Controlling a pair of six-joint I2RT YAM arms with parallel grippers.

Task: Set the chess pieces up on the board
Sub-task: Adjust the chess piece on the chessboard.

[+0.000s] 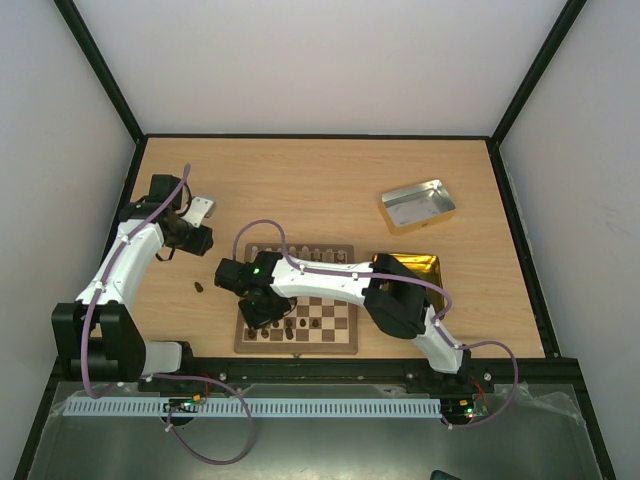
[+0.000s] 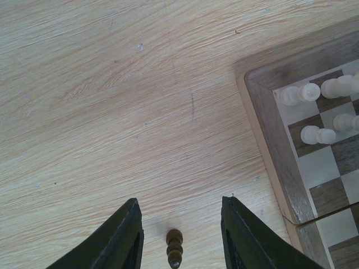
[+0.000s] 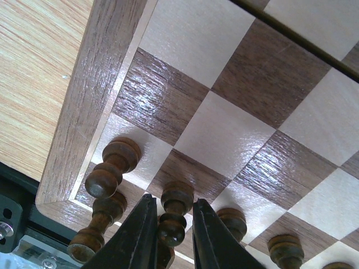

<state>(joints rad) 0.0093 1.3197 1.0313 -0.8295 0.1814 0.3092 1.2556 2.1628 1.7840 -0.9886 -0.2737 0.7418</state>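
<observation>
The left gripper [image 2: 180, 207] hung well above the table [image 2: 112, 112] with its two fingers partly open and nothing in them. One dark piece [image 2: 174, 248] lay on its side on the bare wood at the bottom of the left wrist view. It sat right between the two fingers, a little back from the tips, and touched neither of them. Its long side ran up and down the frame, the same way the fingers pointed. So I think a squeeze would catch it across its thin middle, and the gripper needed to go toward the front of the table as well as down.

The left arm was only a little the nearer one to this piece. The board [image 2: 263, 112] lay off to the right of that view, with pale pieces [image 2: 317, 135] standing by its corner, well apart from the fallen one.

The right gripper [image 3: 173, 203] was over the bottom left corner of the board in its own view. Its fingers were narrow and pressed on a dark pawn [image 3: 171, 221] standing there. Other dark men [image 3: 112, 165] stood just beside it.
</observation>
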